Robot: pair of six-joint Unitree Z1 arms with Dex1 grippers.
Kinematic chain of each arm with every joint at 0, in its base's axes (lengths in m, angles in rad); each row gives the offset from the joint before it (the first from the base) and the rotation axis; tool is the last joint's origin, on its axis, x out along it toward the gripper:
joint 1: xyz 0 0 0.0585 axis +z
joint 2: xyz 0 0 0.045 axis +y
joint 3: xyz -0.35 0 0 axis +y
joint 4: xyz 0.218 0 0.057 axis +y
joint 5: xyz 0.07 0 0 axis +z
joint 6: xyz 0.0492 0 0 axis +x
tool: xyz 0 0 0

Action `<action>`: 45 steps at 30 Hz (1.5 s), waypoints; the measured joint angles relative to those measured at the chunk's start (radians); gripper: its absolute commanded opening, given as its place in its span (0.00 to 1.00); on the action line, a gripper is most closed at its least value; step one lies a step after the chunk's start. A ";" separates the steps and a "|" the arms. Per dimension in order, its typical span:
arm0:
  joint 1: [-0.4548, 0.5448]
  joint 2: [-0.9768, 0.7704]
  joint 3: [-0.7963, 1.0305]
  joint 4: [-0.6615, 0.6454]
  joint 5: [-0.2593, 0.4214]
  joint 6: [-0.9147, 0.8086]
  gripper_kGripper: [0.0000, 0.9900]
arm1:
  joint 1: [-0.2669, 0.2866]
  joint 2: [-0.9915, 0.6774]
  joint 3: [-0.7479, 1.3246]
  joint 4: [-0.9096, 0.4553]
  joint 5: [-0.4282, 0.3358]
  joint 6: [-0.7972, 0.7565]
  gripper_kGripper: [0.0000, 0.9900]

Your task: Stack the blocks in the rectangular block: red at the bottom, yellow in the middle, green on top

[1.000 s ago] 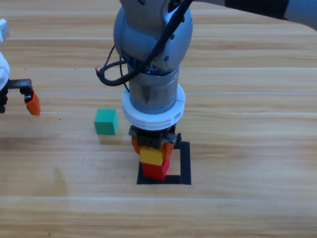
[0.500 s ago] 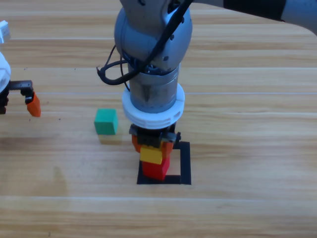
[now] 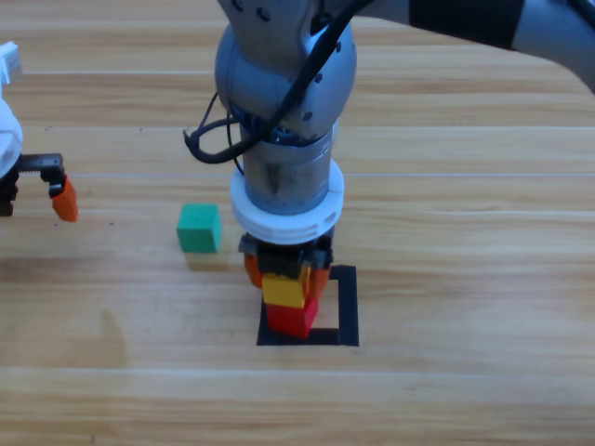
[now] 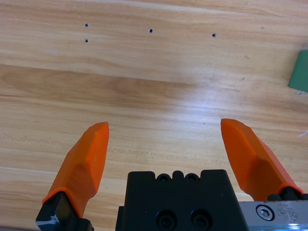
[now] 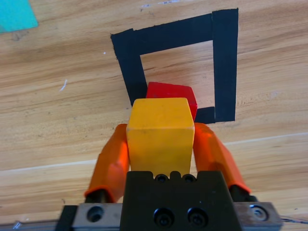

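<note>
Jaws of the right gripper (image 3: 284, 277) pinched the yellow cube (image 3: 284, 291) from both sides, one orange jaw flat against each flank, and held it over the red cube (image 3: 296, 319). From the right wrist view the yellow cube (image 5: 160, 134) covered most of the red cube (image 5: 173, 95); whether the two touched could not be told. The red cube sat in the near-left part of the black tape frame (image 3: 348, 307), close against its left strip (its lower edge seemed to overlap the tape, though that was hard to judge). The frame's right half showed bare wood inside.

Three cubes were counted: one yellow, one red, one green. The green cube (image 3: 199, 228) stood alone on the counter (image 3: 465, 279), left of the frame and well apart from it. Only a corner of it showed at the edge of each wrist view.

Two arms were in view. The left gripper (image 3: 42, 183) waited at the left edge of the high view, its jaws spread wide with nothing between them, over bare wood in its own wrist view (image 4: 171, 144).

Pale wooden planks with visible grain made up the counter, and the left wrist view showed four small dark holes (image 4: 150, 30) in it. Nothing of the room beyond it showed.
</note>
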 measured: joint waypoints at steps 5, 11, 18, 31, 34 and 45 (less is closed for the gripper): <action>0.000 0.007 0.000 -0.006 0.000 0.000 1.00 | -0.007 0.002 0.000 0.000 -0.002 -0.008 1.00; 0.000 0.011 0.000 -0.010 0.000 0.001 1.00 | -0.008 -0.032 0.000 0.000 -0.066 -0.079 1.00; 0.000 0.027 -0.070 -0.011 -0.004 0.054 1.00 | -0.004 -0.312 0.001 0.000 -0.193 -0.387 1.00; -0.108 0.274 -0.306 0.035 -0.062 0.014 0.98 | -0.110 -0.842 1.155 -0.719 0.024 -1.029 1.00; -0.158 0.330 -0.359 0.038 -0.062 -0.027 0.98 | -0.169 -0.989 1.325 -0.808 0.014 -1.239 1.00; -0.227 0.392 -0.388 0.040 -0.062 -0.062 0.97 | -0.200 -1.091 1.425 -0.817 0.112 -1.428 1.00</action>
